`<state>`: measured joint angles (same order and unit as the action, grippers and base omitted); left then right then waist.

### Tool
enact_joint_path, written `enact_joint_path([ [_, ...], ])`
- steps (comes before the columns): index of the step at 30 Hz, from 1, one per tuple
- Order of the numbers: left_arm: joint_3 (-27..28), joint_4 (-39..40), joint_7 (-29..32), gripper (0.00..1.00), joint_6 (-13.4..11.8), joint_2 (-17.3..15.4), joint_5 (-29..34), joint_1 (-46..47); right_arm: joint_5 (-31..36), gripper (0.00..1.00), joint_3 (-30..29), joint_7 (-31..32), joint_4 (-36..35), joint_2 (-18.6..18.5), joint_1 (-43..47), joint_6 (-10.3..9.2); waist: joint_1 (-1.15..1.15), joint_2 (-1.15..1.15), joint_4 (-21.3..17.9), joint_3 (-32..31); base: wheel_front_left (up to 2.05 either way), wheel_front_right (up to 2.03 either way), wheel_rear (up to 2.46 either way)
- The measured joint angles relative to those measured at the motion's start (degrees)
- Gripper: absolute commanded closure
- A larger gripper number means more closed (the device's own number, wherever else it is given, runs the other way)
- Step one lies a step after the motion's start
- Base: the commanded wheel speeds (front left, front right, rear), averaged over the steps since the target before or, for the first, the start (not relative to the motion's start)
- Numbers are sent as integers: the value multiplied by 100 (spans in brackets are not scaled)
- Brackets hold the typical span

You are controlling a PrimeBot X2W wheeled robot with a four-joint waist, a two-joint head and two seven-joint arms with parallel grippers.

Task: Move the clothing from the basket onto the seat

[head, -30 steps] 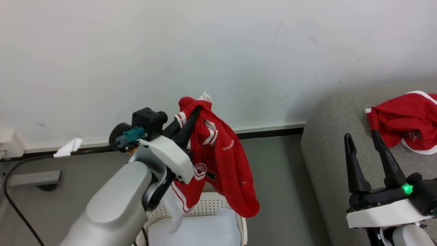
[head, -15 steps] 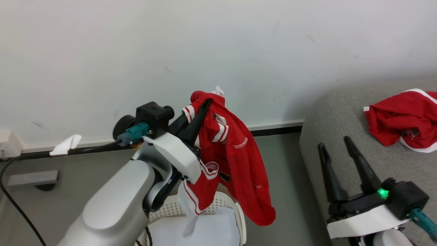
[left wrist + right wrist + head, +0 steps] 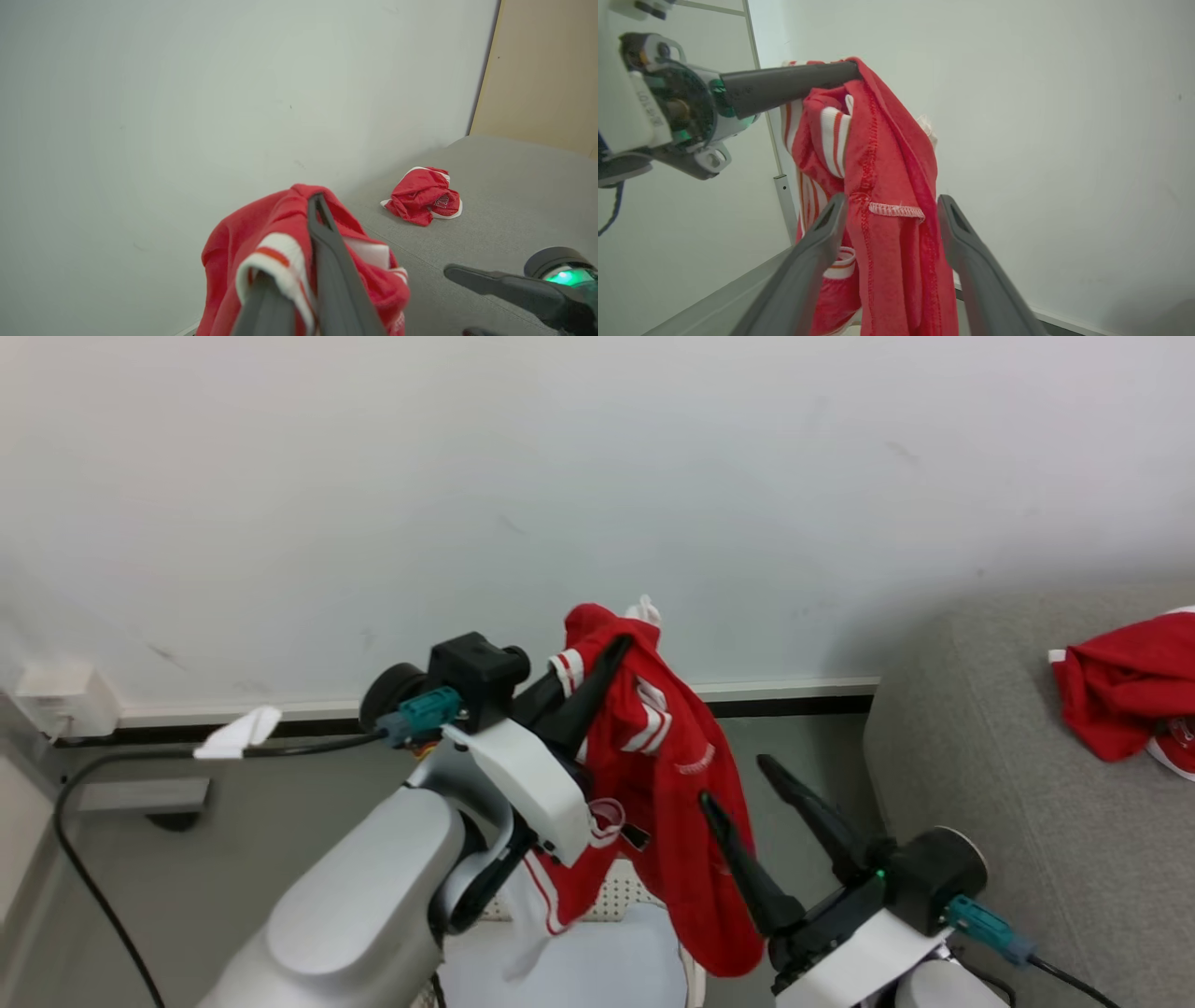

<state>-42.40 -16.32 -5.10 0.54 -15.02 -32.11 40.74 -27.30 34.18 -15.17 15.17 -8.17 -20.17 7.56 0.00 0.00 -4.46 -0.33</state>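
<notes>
With left gripper (image 3: pixel 616 644), pinching the red clothing (image 3: pixel 672 747) tight, up over the basket (image 3: pixel 611 899); with right gripper (image 3: pixel 732 778), spread wide, close by the cloth.

The left tool (image 3: pixel 616 646) and right tool (image 3: pixel 733 778) are showing long dark fingers (image 3: pixel 579 695). White covers (image 3: pixel 527 775) and teal plugs (image 3: pixel 425 709) are sitting behind them.

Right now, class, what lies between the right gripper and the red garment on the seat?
Bare seat fabric between right gripper and garment; the left wrist view shows it.
</notes>
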Motion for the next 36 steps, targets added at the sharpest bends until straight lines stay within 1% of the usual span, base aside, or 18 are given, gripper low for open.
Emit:
enact_joint_path([
  [1,0,0,0,100,0,0,0,0,0,0,0,0,0,0,0,0,0,0,0,0,0,0,0],
  [4,-138,-13,7,100,92,123,-19,-2,-157,0,416,1,567,48,-279,0,0,0,178,-36,0,0,0],
  [5,-138,-13,7,100,92,123,-19,-2,-157,0,416,1,567,48,-279,0,0,0,178,-36,0,0,0],
  [11,-379,44,58,100,197,268,-29,-58,-427,0,714,0,1458,122,-673,-1,0,0,479,-105,0,0,0],
  [16,-609,192,162,100,296,397,-37,-111,-563,0,914,0,1982,180,-888,-1,0,0,754,-167,0,0,0],
  [21,-784,300,275,100,352,470,-110,-198,-631,0,1181,0,2313,257,-1104,-1,0,0,999,-231,0,0,0],
  [25,-860,360,335,100,391,489,-145,-239,-701,0,1216,0,2437,290,-1222,-1,0,0,1142,-275,0,0,0],
  [29,-867,377,357,100,376,472,-168,-257,-768,0,1254,0,2515,318,-1266,-1,0,0,1227,-292,0,0,0],
  [30,-858,376,357,100,360,460,-169,-258,-773,15,1272,-1,2524,326,-1266,-1,0,0,1236,-291,0,0,0],
  [31,-848,375,357,100,346,443,-177,-258,-799,55,1296,0,2525,336,-1265,0,0,0,1238,-287,0,0,0],
  [32,-837,370,357,100,344,422,-178,-260,-809,80,1316,0,2522,342,-1262,-1,0,0,1235,-283,0,0,0],
  [33,-827,366,356,100,343,402,-179,-261,-815,100,1327,0,2515,343,-1259,-1,0,0,1227,-277,0,0,0],
  [36,-804,347,352,100,307,361,-185,-261,-857,100,1323,0,2459,318,-1250,-1,0,0,1184,-258,0,0,0],
])
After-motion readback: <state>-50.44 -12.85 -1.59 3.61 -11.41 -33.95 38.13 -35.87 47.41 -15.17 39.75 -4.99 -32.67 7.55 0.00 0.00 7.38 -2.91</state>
